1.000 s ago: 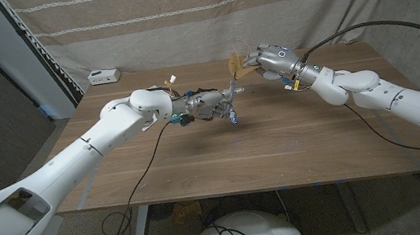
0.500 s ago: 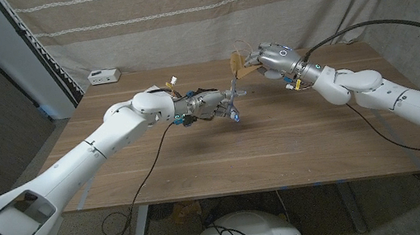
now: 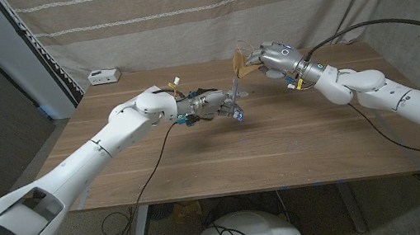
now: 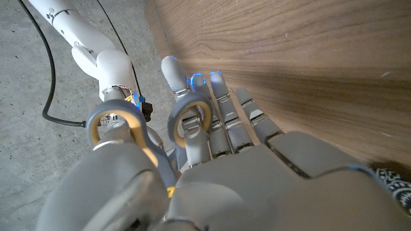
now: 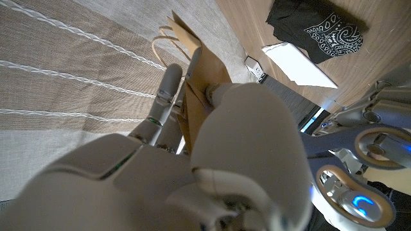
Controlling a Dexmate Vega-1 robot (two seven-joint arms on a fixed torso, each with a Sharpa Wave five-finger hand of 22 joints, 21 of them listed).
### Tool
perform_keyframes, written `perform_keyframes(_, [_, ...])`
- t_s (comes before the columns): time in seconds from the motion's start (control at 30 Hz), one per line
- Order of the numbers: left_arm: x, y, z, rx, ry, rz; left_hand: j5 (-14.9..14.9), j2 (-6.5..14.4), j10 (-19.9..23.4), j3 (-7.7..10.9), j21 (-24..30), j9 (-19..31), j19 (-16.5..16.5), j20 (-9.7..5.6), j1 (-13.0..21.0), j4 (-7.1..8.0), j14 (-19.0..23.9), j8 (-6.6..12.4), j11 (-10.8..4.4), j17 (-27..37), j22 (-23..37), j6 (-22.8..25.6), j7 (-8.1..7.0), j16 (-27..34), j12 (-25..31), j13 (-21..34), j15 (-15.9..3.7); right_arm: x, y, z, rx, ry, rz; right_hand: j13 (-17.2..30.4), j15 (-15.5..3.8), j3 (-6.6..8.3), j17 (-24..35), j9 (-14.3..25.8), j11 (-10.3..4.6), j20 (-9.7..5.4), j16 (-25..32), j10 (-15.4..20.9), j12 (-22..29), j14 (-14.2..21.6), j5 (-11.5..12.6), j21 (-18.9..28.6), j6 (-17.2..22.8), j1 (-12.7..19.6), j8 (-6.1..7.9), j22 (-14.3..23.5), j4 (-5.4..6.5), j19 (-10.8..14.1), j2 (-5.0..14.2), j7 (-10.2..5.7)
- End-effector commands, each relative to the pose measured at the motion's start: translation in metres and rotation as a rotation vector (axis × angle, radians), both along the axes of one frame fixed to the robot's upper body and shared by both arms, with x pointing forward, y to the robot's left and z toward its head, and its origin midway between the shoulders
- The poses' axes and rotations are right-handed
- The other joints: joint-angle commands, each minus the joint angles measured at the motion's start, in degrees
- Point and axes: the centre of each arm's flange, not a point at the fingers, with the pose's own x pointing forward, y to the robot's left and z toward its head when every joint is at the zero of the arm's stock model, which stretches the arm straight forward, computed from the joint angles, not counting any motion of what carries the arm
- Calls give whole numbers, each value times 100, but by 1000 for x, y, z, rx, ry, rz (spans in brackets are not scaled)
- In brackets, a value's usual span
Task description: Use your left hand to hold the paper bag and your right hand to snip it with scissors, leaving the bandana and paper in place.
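A: Where's the paper bag (image 3: 240, 63) sitting?

B: I'm pinching it in the right robot hand (image 3: 272, 60), lifted above the bench (image 3: 222, 145). The scissors (image 3: 233, 106) are near the bag, with my left robot hand's (image 3: 207, 105) fingers through their loops. That's swapped from what the task asks.

A: How's the bag handling?

B: I'm judging it light, thin, easily creased. I'm gripping its upper edge, beside the handles, to keep it taut. The bandana (image 5: 314, 25) and paper (image 5: 298, 64) are lying on the bench.

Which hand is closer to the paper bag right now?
Right. The right hand grips the paper bag over the table's far edge; the left hand holds the scissors just short of it, nearer the robot.
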Motion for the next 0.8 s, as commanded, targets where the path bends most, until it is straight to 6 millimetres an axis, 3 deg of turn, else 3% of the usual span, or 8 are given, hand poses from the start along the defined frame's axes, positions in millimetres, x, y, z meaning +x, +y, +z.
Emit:
perform_keyframes(0.03, [5,-7,-3,1,32,-58,-26,1196,280,331,86,784,-40,-17,1198,277,-83,1063,-435,8,103,-423,-178,85,31,54,-668,-5,1,3,-9,-3,0,24,-646,-13,8,15,-1,-964,-11,64,45,-29,22,53,238,513,38,-4,-8,-16,542,-190])
perform_keyframes(0.1, [7,-7,-4,2,37,-69,-12,1206,127,399,113,1226,-74,-1,1139,398,-152,1271,-488,-17,142,-724,-264,83,49,171,-667,-5,1,3,-13,-3,-2,22,-646,-14,7,17,-2,-962,-14,62,43,-30,22,53,232,511,36,-5,-6,-17,544,-190])
perform_keyframes(0.3, [12,-11,-8,-9,80,-116,40,1209,-201,500,154,1508,-111,-9,1005,631,-329,1605,-497,-51,192,-1285,-332,32,88,433,-629,-7,2,5,-18,-4,-5,26,-645,-20,1,16,-3,-962,-25,67,48,-34,21,55,234,510,32,-7,-7,-20,543,-189])
perform_keyframes(0.4, [15,-13,-10,-22,95,-133,57,1207,-306,530,174,1515,-113,-47,962,687,-386,1806,-477,-54,211,-1352,-244,23,74,473,-611,-8,1,5,-19,-2,-6,35,-645,-23,-2,18,-1,-963,-29,65,52,-34,22,54,228,510,28,-9,-7,-23,544,-191])
perform_keyframes(0.5, [17,-15,-13,-58,104,-136,65,1206,-299,553,193,1516,-106,-85,952,691,-398,1964,-471,-63,226,-1357,-167,29,70,456,-623,-8,1,4,-20,1,-10,37,-646,-26,-4,21,0,-964,-35,62,52,-36,22,53,212,510,21,-11,-9,-27,541,-188])
perform_keyframes(0.7, [21,-18,-19,-110,136,-156,65,1160,-71,571,296,1507,-22,-190,1003,575,-326,2486,-430,-45,295,-1214,6,152,94,315,-704,-7,-1,3,-23,11,-16,35,-646,-32,-8,27,-2,-962,-42,60,50,-39,21,52,204,507,19,-13,-9,-36,539,-190])
perform_keyframes(0.73, [21,-18,-20,-120,134,-153,62,1142,-8,557,324,1505,-4,-209,1020,532,-221,2642,-431,-35,314,-1131,71,227,95,264,-797,-7,-1,3,-22,13,-17,34,-646,-33,-9,29,-2,-963,-44,61,50,-39,21,52,204,508,19,-13,-10,-36,539,-190])
perform_keyframes(0.8, [21,-19,-21,-107,129,-139,64,1118,85,536,375,1496,65,-246,1017,512,-60,2762,-489,-58,335,-1153,161,291,73,155,-905,-7,-2,2,-27,17,-15,36,-646,-35,-11,31,-3,-963,-47,66,53,-40,21,51,199,508,18,-14,-11,-40,538,-194])
